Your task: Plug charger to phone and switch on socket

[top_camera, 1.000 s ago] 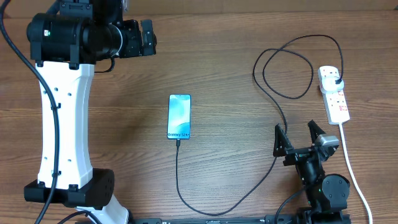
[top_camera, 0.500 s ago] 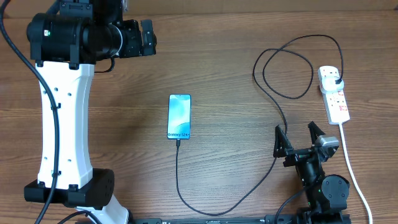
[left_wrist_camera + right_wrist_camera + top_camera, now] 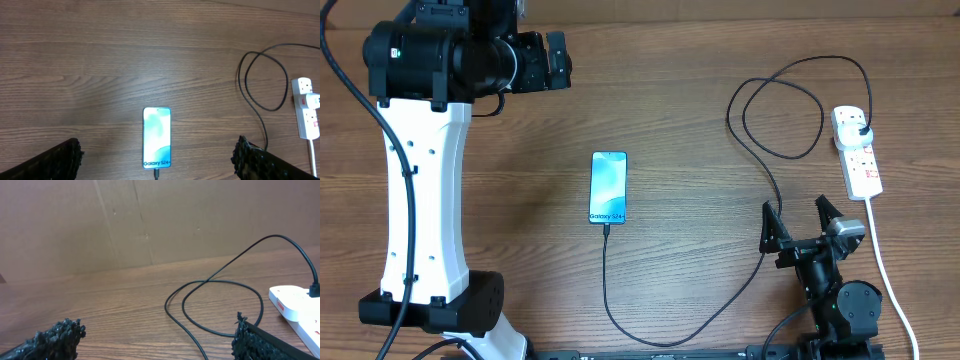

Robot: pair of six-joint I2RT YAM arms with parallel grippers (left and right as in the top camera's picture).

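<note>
Your right claw (image 3: 152,339) spread wide at the lower corners, charger (image 3: 223,282) looping on the worktop (image 3: 100,310) before you, its far end meeting the socket (image 3: 292,307) at right

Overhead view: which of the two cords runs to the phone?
The thin black charger cable, which meets the phone at its Galaxy-labelled end. The thick white cord only trails away from the power strip.

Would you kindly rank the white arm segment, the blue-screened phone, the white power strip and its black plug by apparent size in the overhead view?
1. White arm segment.
2-3. White power strip and blue-screened phone: too alike to rank; the strip is longer, the phone wider.
4. Small black plug.
</note>
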